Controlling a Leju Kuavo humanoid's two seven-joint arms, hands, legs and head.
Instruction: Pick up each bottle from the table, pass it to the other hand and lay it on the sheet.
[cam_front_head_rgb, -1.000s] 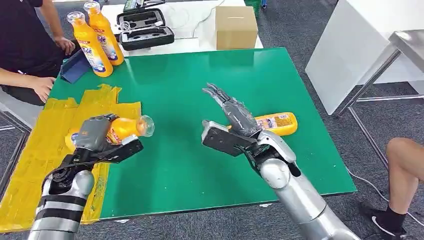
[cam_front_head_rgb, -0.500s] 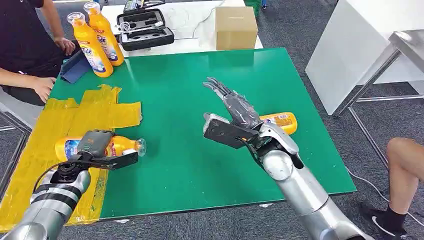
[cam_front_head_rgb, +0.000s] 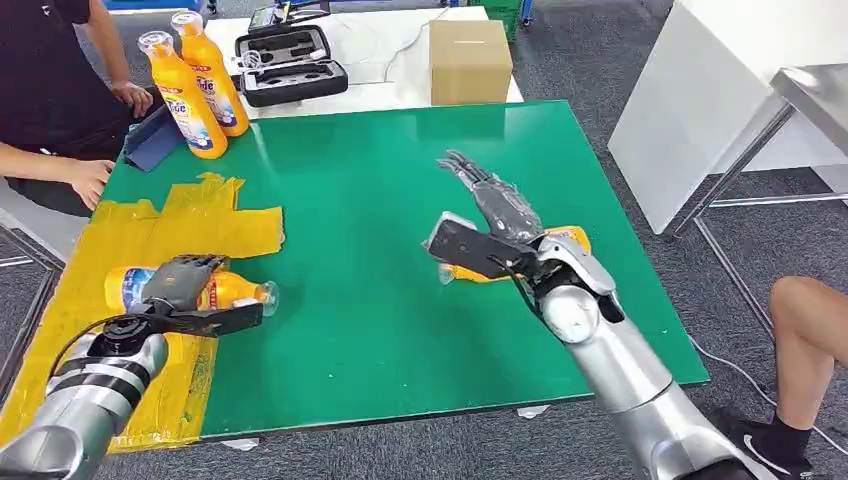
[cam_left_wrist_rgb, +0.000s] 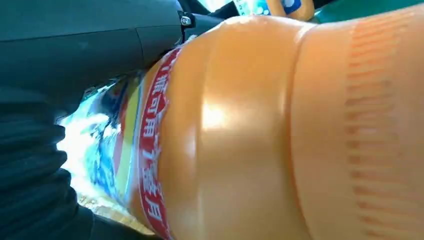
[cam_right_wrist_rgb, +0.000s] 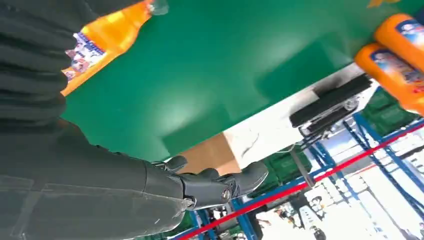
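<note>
An orange bottle lies on its side on the yellow sheet, its clear cap pointing onto the green table. My left hand grips it around the middle; close up, the left wrist view shows the bottle against the hand. A second orange bottle lies on the table at the right. My right hand hovers over it, fingers stretched apart and holding nothing. The right wrist view shows this hand with that bottle beside it.
Two more orange bottles stand upright at the table's far left corner, next to a blue object. A person's arm rests by the sheet. Behind the table are a black case and a cardboard box. A person's leg is at right.
My left hand has lowered its bottle leftwards from above the table until it lies on the yellow sheet. My right hand has moved right, over the lying bottle.
</note>
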